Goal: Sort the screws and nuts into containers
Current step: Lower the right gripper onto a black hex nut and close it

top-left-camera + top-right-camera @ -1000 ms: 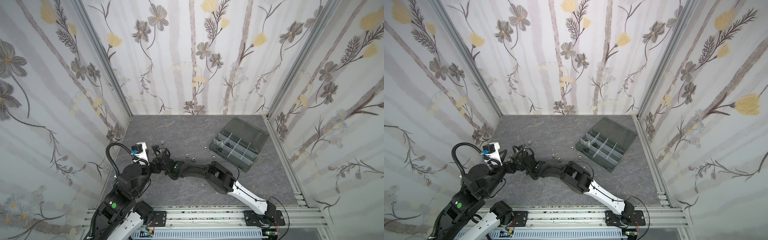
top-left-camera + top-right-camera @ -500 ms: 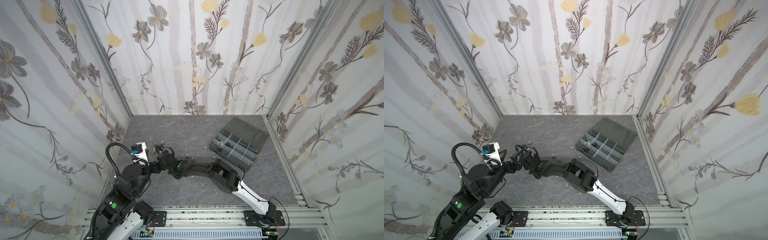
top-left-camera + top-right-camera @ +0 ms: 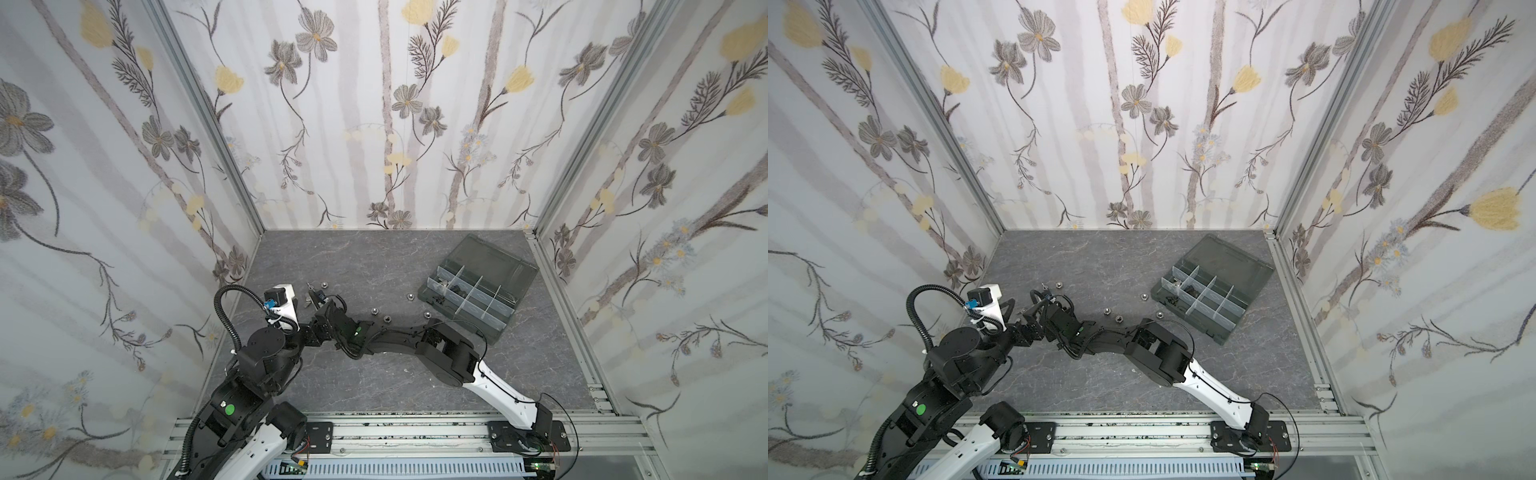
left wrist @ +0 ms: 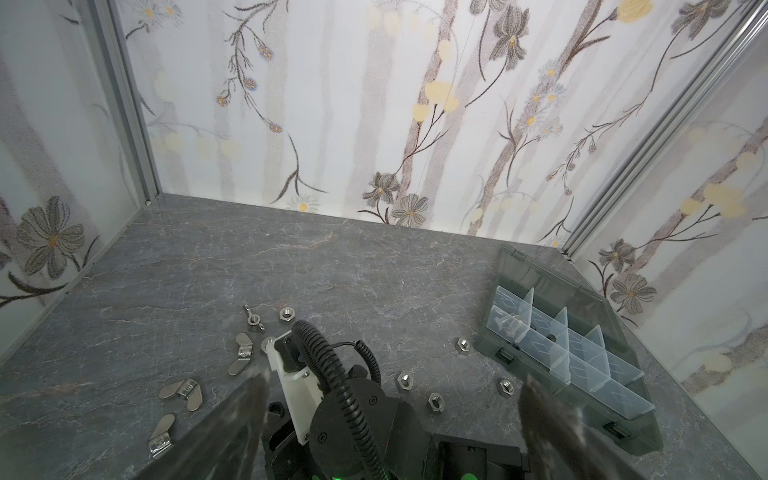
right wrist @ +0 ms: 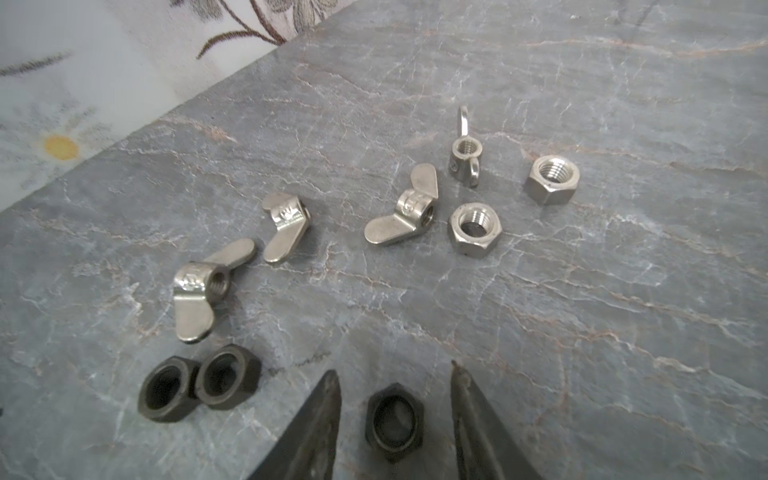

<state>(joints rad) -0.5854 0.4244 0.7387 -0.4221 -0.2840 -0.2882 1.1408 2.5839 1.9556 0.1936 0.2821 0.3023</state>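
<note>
Right fingers: the right fingers (image 5: 392, 370) stand partly spread, low over the bench (image 5: 582, 291), gripping nothing.
Between them: one black nut (image 5: 395, 422) lies flat with a gap on each side, so neither finger touches it.
Just off to one side: a pair of black nuts (image 5: 195, 386) lie touching each other, near one finger's outer face.
Beyond the tips: four wing nuts (image 5: 405, 212) and two silver nuts (image 5: 476, 245) lie scattered, all clear of the tips.
Far edge: past the wing nuts the bench meets the flowered wall (image 5: 83, 83), so room is tight there.
Left fingers: the left fingers (image 4: 392, 376) gape wide and empty; the right arm shows between them.
Open room: away from that wall, four loose nuts (image 4: 435, 402) dot bare bench.
Box: the box (image 4: 557, 386), lid (image 4: 552, 286) folded back, sits well apart from both fingers; its contents are too small to name.
</note>
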